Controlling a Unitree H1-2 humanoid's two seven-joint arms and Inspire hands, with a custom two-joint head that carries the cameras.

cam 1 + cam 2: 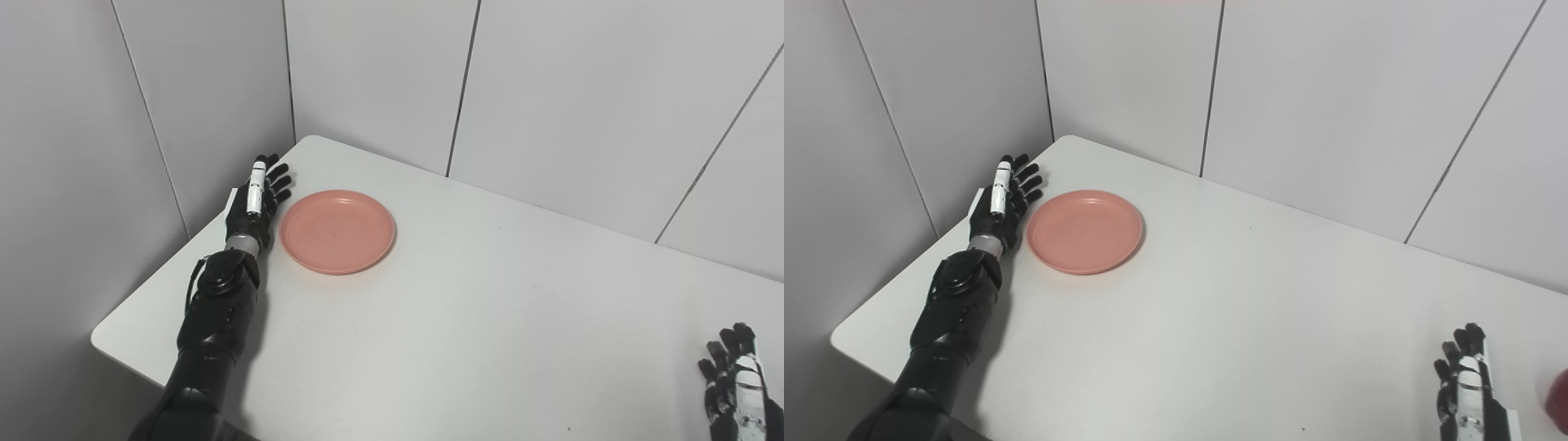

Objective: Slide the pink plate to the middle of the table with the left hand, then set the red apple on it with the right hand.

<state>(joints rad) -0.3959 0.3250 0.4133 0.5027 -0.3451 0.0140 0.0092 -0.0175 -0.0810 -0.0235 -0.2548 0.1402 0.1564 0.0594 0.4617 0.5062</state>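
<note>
**Plate at the far-left corner, apple barely in view — the task is at its beginning**

While the right hand (1467,380) waits at the near right corner of the table (465,318), nothing of the task looks finished. This hand stands low at the bottom edge of the picture, its fingers pointing up and a little apart, and it holds nothing. Just beside it, at the very right border of the right eye view, a small red shape shows — probably the red apple (1559,401), though only a sliver of it is visible and the left eye view does not show it at all. Hand and apple are near each other but apart.

The middle of the table is bare white surface.

Farther away, toward the far-left corner, lies the pink plate (337,230), flat and with nothing on it. The left hand (256,199) is just beside its left rim, with the fingers spread and stretched forward, the hand set on its edge like a blade. Whether it already touches the rim I cannot tell; it grips nothing.

In my judgement the first step, sliding the plate to the middle, is only being prepared, because the plate is well apart from the centre. After that, the apple must be picked up and placed on it.
</note>
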